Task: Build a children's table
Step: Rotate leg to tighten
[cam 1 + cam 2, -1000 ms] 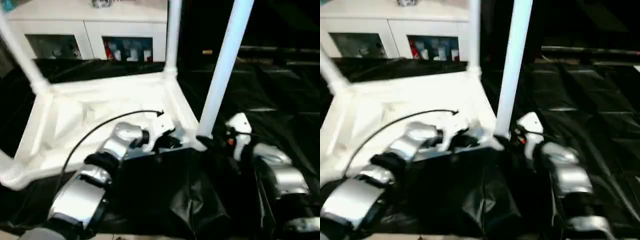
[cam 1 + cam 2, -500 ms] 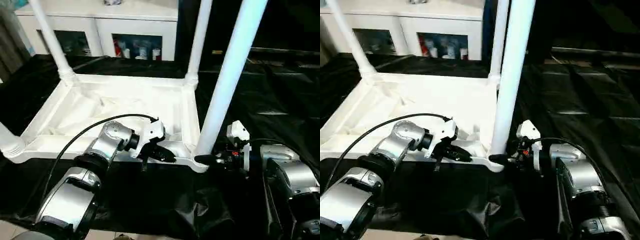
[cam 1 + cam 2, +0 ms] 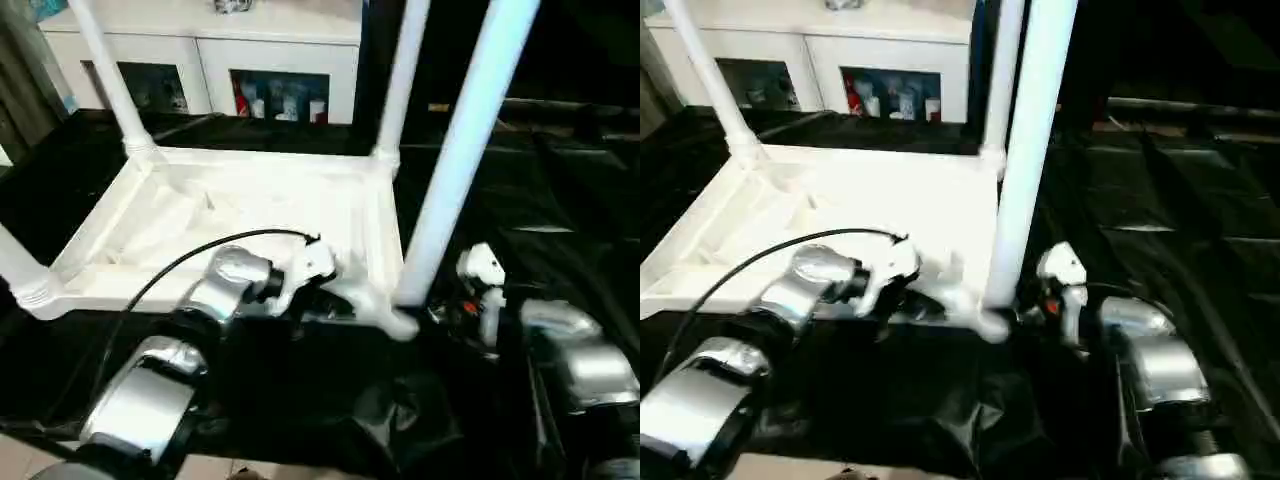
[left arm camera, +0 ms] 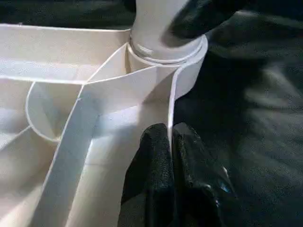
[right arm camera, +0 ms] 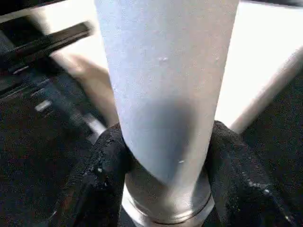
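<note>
- Black rubbery fingers of the right gripper point(image 5: 163, 184) stand either side of the nearest leg point(image 5: 165, 85) low on its shaft, just above the collar; the jaws sit about half apart and appear clamped on the tube, probably to steer or press it into its corner socket.
- White walling is what the left gripper point(image 4: 170, 165) has hold of: its two fingers are pressed nearly together on a thin upright rim of the tabletop point(image 3: 250, 200), close to the socket point(image 4: 189, 66) in the upper middle of the left wrist view. That pinch likely braces the tabletop so it does not slide while the leg is worked.
- Upside down, the tabletop lies ribs-up on black sheeting point(image 3: 560, 230), across the left and centre of the head views, which puts the sockets facing upward.
- Four legs rise from its corners: the held one right of centre, another leg point(image 3: 405, 70) behind it, a third point(image 3: 105, 75) at upper left, and a fourth point(image 3: 15, 265) at the left edge. The build looks nearly finished.
- Silver forearms reach in from the bottom; a black cable point(image 3: 190, 260) arcs over the left one.
- White cabinet point(image 3: 200, 50) stands along the top edge.
</note>
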Robot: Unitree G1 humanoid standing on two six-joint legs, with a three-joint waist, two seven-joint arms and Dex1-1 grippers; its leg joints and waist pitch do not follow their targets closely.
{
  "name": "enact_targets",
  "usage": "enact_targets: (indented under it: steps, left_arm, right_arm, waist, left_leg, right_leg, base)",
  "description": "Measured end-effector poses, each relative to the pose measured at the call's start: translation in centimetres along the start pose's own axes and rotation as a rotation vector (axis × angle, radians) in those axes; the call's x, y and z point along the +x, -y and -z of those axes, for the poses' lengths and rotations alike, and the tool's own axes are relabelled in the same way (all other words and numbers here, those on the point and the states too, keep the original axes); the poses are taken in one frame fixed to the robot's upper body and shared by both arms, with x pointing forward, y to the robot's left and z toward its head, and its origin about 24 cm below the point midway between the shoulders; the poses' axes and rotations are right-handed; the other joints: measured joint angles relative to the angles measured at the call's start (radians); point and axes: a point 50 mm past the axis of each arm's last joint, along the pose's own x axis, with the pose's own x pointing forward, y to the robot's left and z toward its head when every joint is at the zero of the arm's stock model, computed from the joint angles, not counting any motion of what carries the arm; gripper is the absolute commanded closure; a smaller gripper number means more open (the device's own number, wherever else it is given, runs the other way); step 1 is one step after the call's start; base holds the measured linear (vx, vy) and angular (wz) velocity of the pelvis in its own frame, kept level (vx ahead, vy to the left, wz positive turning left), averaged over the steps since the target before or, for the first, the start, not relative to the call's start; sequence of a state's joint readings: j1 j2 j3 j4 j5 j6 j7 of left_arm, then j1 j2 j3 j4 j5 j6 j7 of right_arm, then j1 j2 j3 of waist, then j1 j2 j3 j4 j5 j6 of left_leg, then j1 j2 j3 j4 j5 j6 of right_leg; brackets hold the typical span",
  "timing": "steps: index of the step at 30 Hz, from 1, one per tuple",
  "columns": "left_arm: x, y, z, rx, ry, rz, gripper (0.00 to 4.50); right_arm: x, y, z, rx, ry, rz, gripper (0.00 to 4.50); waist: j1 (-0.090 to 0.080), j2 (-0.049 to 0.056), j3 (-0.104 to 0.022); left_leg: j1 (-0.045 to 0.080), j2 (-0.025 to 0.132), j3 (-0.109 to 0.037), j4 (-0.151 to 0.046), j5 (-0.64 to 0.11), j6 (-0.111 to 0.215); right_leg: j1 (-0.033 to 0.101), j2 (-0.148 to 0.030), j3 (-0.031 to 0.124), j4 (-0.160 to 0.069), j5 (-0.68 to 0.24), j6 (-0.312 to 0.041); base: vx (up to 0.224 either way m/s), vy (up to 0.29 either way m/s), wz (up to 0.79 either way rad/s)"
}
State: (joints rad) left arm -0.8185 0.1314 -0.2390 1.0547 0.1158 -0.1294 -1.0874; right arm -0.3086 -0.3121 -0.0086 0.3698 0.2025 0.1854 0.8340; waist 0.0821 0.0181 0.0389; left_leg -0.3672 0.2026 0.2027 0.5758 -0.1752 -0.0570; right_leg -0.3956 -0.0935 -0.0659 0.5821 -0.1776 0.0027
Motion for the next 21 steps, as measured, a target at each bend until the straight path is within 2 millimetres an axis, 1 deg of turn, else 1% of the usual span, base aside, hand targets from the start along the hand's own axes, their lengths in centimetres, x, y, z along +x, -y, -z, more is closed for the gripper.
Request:
enact_targets:
  steps: [2,3,4,6,8,11,12,13,14,16,17,18,20,21]
  left_arm:
    - [0.9,0.0,-0.2,-0.022,0.008,-0.065,4.5]
    - [1.3,-0.1,-0.4,-0.037,0.01,-0.098,4.5]
    - [1.6,0.0,-0.5,-0.042,0.012,-0.11,4.5]
    - [2.3,-0.1,-0.7,-0.053,0.01,-0.173,4.5]
    - [2.7,0.0,-0.9,-0.052,0.008,-0.196,4.5]
    - [2.9,0.0,-0.9,-0.047,0.009,-0.203,4.5]
    - [2.9,0.0,-0.9,-0.046,0.01,-0.202,4.5]
    - [2.9,0.0,-0.9,-0.045,0.01,-0.201,4.5]
    - [2.9,0.0,-0.9,-0.042,0.011,-0.201,4.5]
    - [2.8,0.1,-0.8,-0.034,0.014,-0.198,4.5]
    - [2.8,0.1,-0.8,-0.031,0.016,-0.196,4.5]
    - [2.8,0.1,-0.9,-0.027,0.017,-0.192,4.5]
    - [2.8,0.1,-0.9,-0.024,0.019,-0.184,4.5]
    - [2.8,0.1,-0.9,-0.02,0.022,-0.176,4.5]
  right_arm:
    - [0.9,0.0,0.3,0.06,0.042,0.138,2.5]
    - [1.5,-0.1,0.4,0.09,0.06,0.222,2.5]
    - [1.8,-0.1,0.4,0.1,0.065,0.255,2.51]
    - [3.1,-0.3,0.2,0.132,0.081,0.38,2.51]
    - [3.5,-0.4,0.2,0.136,0.088,0.432,2.51]
    - [3.6,-0.4,0.3,0.115,0.094,0.446,2.51]
    - [3.5,-0.4,0.3,0.112,0.097,0.446,1.95]
    - [3.5,-0.4,0.3,0.111,0.098,0.446,1.95]
    - [3.5,-0.5,0.3,0.113,0.102,0.44,1.81]
    - [3.4,-0.6,0.3,0.113,0.107,0.435,1.76]
    - [3.3,-0.6,0.3,0.108,0.11,0.428,1.6]
    - [2.9,-0.5,0.4,0.101,0.111,0.407,1.49]
    - [2.0,-0.3,0.6,0.087,0.106,0.359,1.49]
    - [1.2,0.0,0.6,0.068,0.094,0.309,1.49]
  waist:
    - [-0.011,0.0,0.0]
    - [-0.02,0.0,-0.001]
    - [-0.023,0.0,-0.001]
    - [-0.031,0.001,-0.001]
    - [-0.037,0.001,-0.001]
    - [-0.04,0.002,-0.001]
    - [-0.04,0.002,-0.002]
    - [-0.041,0.002,-0.002]
    - [-0.041,0.003,-0.002]
    - [-0.041,0.004,-0.003]
    - [-0.041,0.004,-0.003]
    - [-0.039,0.004,-0.003]
    - [-0.037,0.005,-0.003]
    - [-0.033,0.006,-0.002]
  left_leg:
    - [0.002,0.0,-0.001,0.0,0.0,0.0]
    - [0.002,-0.001,-0.002,0.0,0.0,0.0]
    - [0.002,-0.001,-0.002,0.0,0.0,0.0]
    - [0.003,-0.001,-0.002,0.0,0.0,0.0]
    - [0.003,-0.002,-0.003,0.0,0.0,0.0]
    - [0.003,-0.002,-0.003,0.0,0.0,0.0]
    - [0.003,-0.003,-0.003,-0.001,0.0,0.0]
    - [0.003,-0.003,-0.003,-0.001,0.0,0.0]
    - [0.003,-0.003,-0.003,-0.001,0.0,0.0]
    - [0.003,-0.003,-0.004,-0.001,0.0,0.0]
    - [0.003,-0.003,-0.004,-0.001,0.0,0.0]
    - [0.002,-0.003,-0.004,-0.002,0.0,0.0]
    - [0.002,-0.003,-0.004,-0.003,0.0,0.0]
    - [0.002,-0.003,-0.003,-0.003,0.0,0.0]
  right_leg:
    - [0.002,0.0,-0.001,-0.003,0.0,0.0]
    - [0.002,0.0,-0.001,-0.004,0.0,0.0]
    - [0.002,0.0,0.0,-0.004,0.0,0.0]
    - [0.003,0.0,0.0,-0.005,0.0,0.0]
    - [0.004,0.0,-0.001,-0.006,0.0,0.001]
    - [0.004,0.0,0.0,-0.006,0.0,0.001]
    - [0.005,0.0,0.0,-0.006,0.0,0.001]
    - [0.005,0.0,0.0,-0.006,0.0,0.001]
    - [0.005,0.0,0.0,-0.006,0.0,0.001]
    - [0.005,0.0,0.001,-0.006,0.0,0.001]
    - [0.005,0.0,0.001,-0.006,0.0,0.001]
    - [0.005,0.0,0.0,-0.006,0.0,0.001]
    - [0.005,0.0,0.0,-0.006,0.0,0.001]
    - [0.005,0.0,0.0,-0.006,0.0,0.001]
  base:
    - [0.0,0.0,0.0]
    - [0.0,0.0,0.0]
    - [0.0,0.0,0.0]
    - [0.0,0.0,0.0]
    - [0.0,0.0,0.0]
    - [0.0,0.0,0.0]
    - [0.0,0.0,0.0]
    - [0.0,0.0,0.0]
    - [0.0,0.0,0.0]
    - [0.0,0.0,0.0]
    - [0.0,0.0,0.0]
    - [0.0,0.0,0.0]
    - [0.0,0.0,0.0]
    - [0.0,0.0,0.0]
